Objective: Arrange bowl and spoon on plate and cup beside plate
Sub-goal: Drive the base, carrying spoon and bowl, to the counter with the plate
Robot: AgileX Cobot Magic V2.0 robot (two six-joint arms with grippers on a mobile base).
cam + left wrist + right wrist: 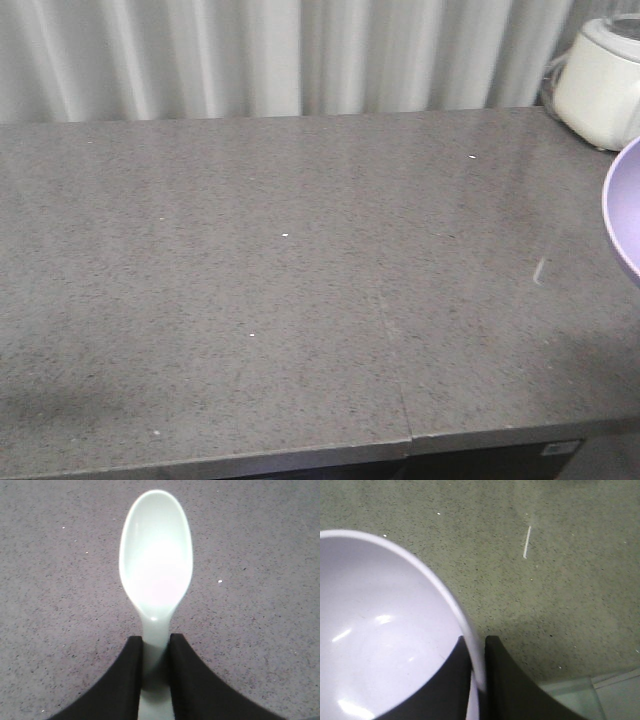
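Observation:
The pale mint-green spoon (156, 555) hangs over the grey speckled counter with its bowl end pointing away from me. My left gripper (156, 642) is shut on the spoon's handle. The lavender bowl (380, 630) fills the left of the right wrist view. My right gripper (477, 645) is shut on its rim, one finger inside and one outside. In the front view only an edge of the bowl (626, 210) shows at the far right, raised above the counter. Neither gripper shows in that view. The plate and the cup are out of view.
A long grey stone counter (300, 280) spans the front view, with a seam running to its front edge. A white rice cooker (600, 85) stands at the back right corner. A pleated pale curtain (250, 55) hangs behind. The counter's edge (600, 685) shows below the right gripper.

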